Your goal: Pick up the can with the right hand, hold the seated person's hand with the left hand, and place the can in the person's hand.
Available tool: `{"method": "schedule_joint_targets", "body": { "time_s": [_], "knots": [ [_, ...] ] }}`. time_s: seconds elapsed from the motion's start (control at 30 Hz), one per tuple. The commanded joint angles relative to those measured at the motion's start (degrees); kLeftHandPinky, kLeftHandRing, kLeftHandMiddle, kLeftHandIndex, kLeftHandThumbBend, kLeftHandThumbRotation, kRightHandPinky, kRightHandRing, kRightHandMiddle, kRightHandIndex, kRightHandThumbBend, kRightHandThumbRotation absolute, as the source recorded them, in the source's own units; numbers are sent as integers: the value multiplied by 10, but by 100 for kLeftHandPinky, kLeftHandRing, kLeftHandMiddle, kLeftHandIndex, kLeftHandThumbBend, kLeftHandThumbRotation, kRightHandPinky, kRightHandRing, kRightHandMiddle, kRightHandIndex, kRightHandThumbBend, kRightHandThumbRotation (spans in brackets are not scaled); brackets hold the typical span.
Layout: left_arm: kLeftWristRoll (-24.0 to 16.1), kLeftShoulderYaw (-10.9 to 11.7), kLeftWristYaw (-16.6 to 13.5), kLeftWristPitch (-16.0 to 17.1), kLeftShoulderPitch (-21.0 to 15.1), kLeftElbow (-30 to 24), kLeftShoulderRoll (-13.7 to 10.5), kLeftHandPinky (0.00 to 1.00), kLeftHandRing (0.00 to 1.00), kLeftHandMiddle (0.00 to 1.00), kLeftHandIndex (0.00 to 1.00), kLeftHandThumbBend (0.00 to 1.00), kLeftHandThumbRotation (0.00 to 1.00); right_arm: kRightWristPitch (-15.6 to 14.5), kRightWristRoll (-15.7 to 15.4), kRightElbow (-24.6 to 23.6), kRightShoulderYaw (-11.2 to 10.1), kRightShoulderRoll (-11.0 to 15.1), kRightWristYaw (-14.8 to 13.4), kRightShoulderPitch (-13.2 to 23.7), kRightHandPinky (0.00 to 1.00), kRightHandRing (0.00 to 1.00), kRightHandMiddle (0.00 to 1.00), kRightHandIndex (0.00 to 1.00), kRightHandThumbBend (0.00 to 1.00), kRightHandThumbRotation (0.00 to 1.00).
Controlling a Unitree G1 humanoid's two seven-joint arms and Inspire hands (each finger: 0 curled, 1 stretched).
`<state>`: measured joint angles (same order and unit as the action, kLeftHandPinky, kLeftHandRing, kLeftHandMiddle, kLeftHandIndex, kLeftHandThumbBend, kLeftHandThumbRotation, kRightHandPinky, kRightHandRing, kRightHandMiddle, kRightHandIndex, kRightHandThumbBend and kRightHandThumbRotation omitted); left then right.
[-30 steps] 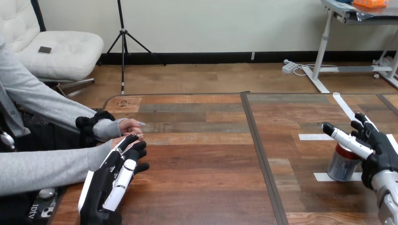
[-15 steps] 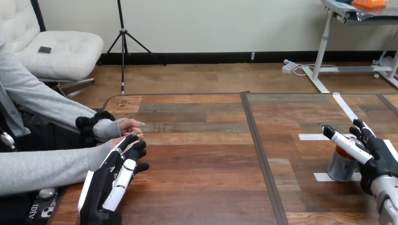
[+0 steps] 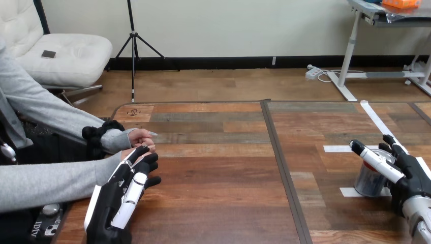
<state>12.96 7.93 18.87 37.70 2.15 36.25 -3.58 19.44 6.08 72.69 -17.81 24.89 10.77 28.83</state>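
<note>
I took the dark seam (image 3: 282, 168) running down the wooden table (image 3: 218, 203) as my reference. Right of the seam, well away from it, the can (image 3: 367, 183) stood upright on the table with its base touching a strip of white tape (image 3: 349, 191). The right hand (image 3: 409, 175) sat on the can's far side from the seam, fingers straight and spread. One white finger (image 3: 378, 161) reached back toward the seam across the can's top, but nothing was curled round the can, and I could not tell whether the finger touched it.

Left of the seam, near the table's edge, the left hand (image 3: 114, 201) lay with its fingers relaxed and nearly straight, pointing away from me. Its fingertips rested over the person's nearer hand (image 3: 123, 155) — I saw no finger or thumb wrapped round it. The person's farther hand (image 3: 138, 137) lay just beyond, loosely closed and holding nothing.
</note>
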Motion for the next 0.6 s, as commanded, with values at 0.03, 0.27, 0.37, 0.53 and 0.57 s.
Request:
{"method": "schedule_joint_targets", "body": {
  "time_s": [0.03,0.27,0.37,0.53,0.57],
  "knots": [
    [1,4,4,9,-36,-17,-5,74,83,81,84,42,64,6,14,-6,-10,-9,10,17,100,100,99,99,100,28],
    [2,4,5,7,-37,-17,-6,74,83,81,84,42,64,5,17,-6,-10,-9,10,15,100,100,100,99,100,20],
    [5,4,6,4,-37,-18,-6,74,84,81,84,42,64,9,9,-7,-3,-8,4,13,100,100,99,99,100,19],
    [7,5,8,2,-35,-20,-5,75,84,81,84,42,64,9,16,-6,-10,-9,10,12,100,100,98,98,100,12],
    [7,5,7,1,-35,-21,-5,75,84,81,84,42,64,10,15,-6,-10,-9,10,11,100,100,98,98,100,11]
  ]
}}
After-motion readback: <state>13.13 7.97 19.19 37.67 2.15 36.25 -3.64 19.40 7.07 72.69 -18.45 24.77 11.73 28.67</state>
